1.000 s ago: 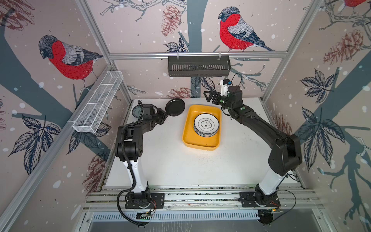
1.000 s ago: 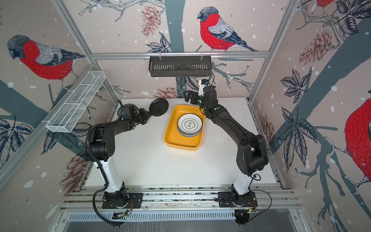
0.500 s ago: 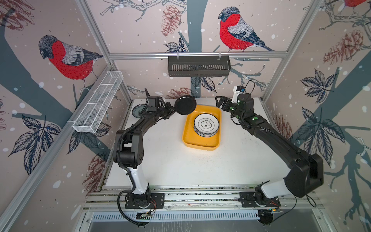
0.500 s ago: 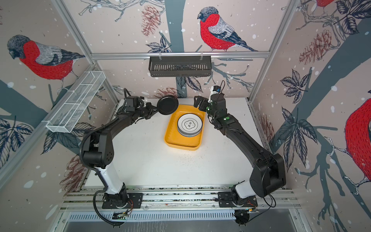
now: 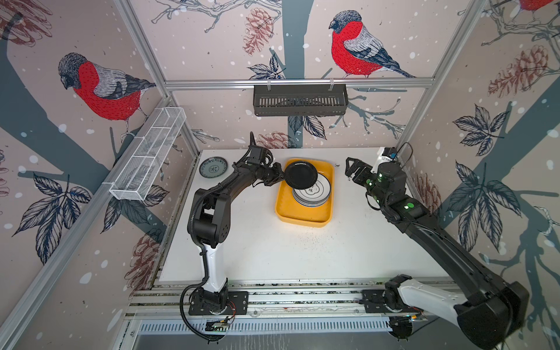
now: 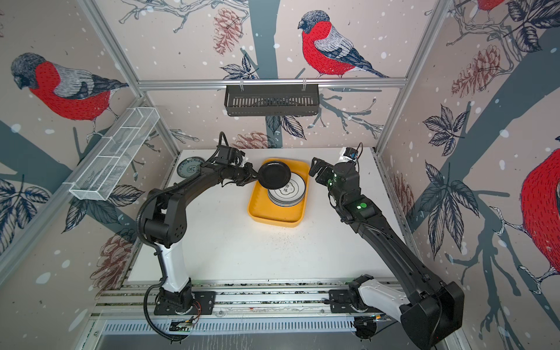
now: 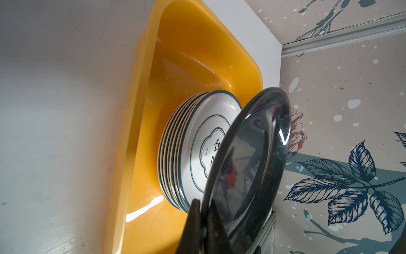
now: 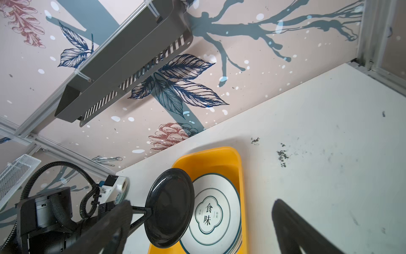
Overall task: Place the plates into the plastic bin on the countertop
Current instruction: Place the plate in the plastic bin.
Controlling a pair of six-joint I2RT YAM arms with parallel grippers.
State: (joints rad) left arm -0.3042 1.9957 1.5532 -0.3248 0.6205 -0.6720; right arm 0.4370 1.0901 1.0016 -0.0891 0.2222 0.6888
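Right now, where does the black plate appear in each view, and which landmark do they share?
In a top view: black plate mid-picture, overlapping the plate stack.
In a top view: plate mid-picture, likewise.
Left wrist: plate close-up, tilted before the stack.
Right wrist: plate beside the stack.
Shared landmark: yellow bin.

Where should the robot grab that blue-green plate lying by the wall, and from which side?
Probably its rim. The teal plate lies flat on the countertop, so only its thin edge offers a pinch, from above and below. Come from the side facing the yellow bin, since the other side sits close to the countertop's edge and the wall.
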